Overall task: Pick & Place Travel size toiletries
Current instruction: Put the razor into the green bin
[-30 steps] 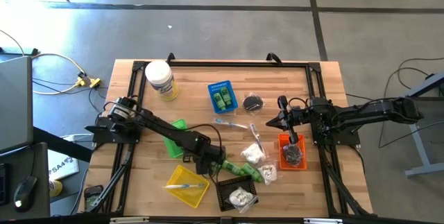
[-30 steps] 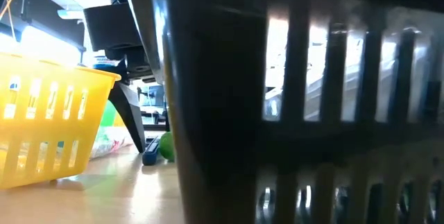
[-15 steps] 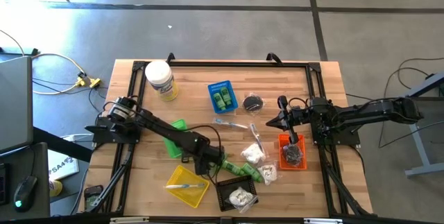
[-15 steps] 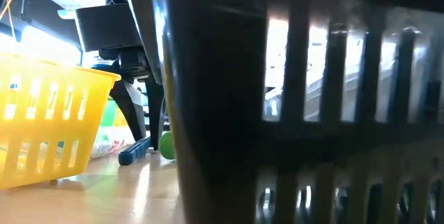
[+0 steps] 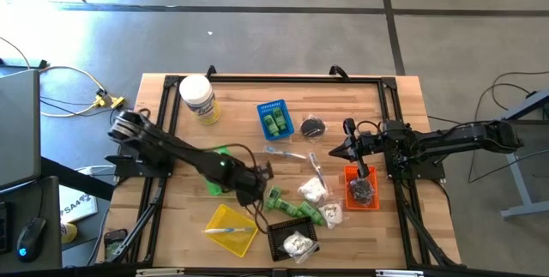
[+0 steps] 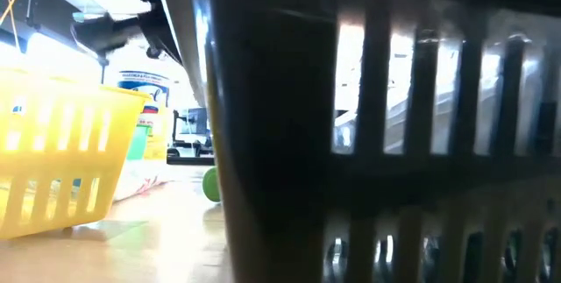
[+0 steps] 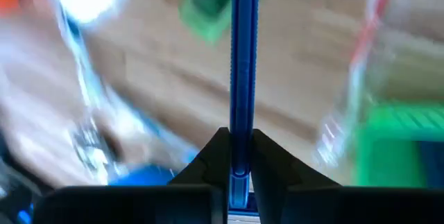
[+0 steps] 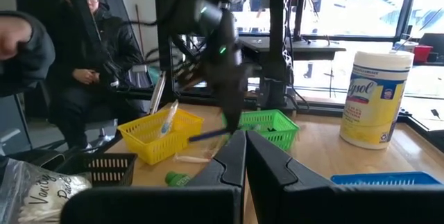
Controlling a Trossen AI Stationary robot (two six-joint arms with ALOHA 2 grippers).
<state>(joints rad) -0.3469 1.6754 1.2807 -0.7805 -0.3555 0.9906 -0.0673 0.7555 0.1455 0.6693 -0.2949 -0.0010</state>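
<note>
Blue stick (image 7: pixel 244 71) clamped in left jaws, right jaws closed empty, Lysol jar (image 8: pixel 375 99) behind.

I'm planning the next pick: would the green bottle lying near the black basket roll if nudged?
Probably. The green bottle lies on its side on bare wood, and it looks round, so a sideways nudge would likely roll it. It seems small and plastic, so probably light and stiff. The black basket nearby might stop it.
</note>
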